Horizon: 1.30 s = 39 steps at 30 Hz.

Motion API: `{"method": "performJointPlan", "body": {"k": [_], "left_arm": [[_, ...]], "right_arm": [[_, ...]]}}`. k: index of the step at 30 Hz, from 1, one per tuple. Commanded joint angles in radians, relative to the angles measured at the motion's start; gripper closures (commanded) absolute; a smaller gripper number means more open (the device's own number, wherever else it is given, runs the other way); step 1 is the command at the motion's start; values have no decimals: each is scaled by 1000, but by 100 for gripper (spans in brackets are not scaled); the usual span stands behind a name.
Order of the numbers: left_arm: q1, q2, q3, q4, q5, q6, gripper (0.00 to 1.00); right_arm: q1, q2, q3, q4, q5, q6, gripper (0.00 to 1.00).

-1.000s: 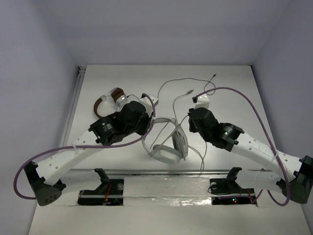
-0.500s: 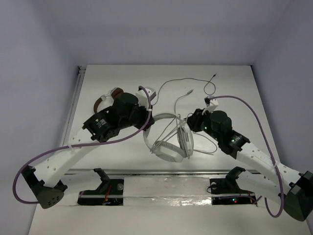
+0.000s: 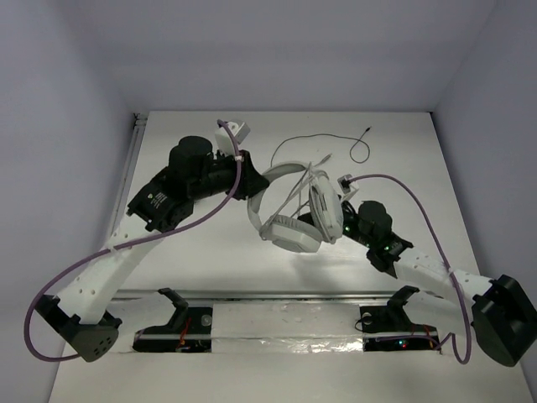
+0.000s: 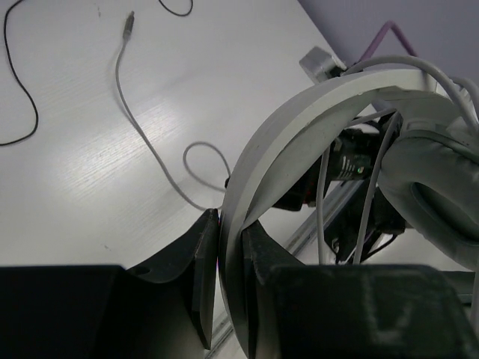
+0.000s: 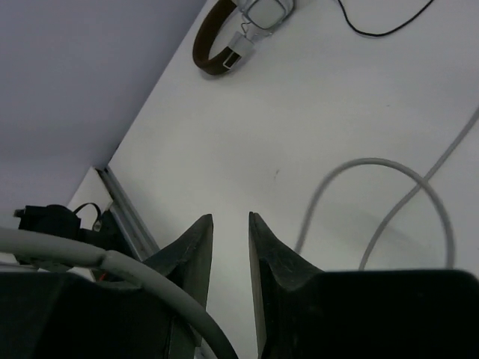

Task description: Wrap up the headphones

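Left fingers (image 4: 198, 262) pinch the headphones (image 4: 299, 127) at the band; right fingers (image 5: 191, 254) slightly apart, empty; brown headphones (image 5: 203, 41), black cable (image 5: 376, 34) beyond

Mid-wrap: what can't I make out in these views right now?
What the right gripper holds: top view, the headphones cover it; right wrist view, the grey cable exits the bottom edge.
The brown headphones: top view, the left arm covers them; right wrist view, the top edge crops them.

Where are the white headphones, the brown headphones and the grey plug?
white headphones (image 3: 289, 235), top view, lower ear cup
brown headphones (image 5: 203, 31), right wrist view, brown band
grey plug (image 4: 129, 19), left wrist view, its middle
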Motion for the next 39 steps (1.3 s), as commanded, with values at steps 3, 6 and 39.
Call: {"method": "performJointPlan", "body": {"k": [3, 6, 39], "left_arm": [[33, 9, 44, 258, 71, -167, 100], [43, 13, 50, 319, 57, -219, 100], [52, 79, 28, 490, -554, -404, 100]], "right_arm": [[-9, 105, -14, 212, -115, 34, 68], [-9, 142, -43, 316, -151, 65, 67], [520, 291, 61, 275, 154, 165, 94]]}}
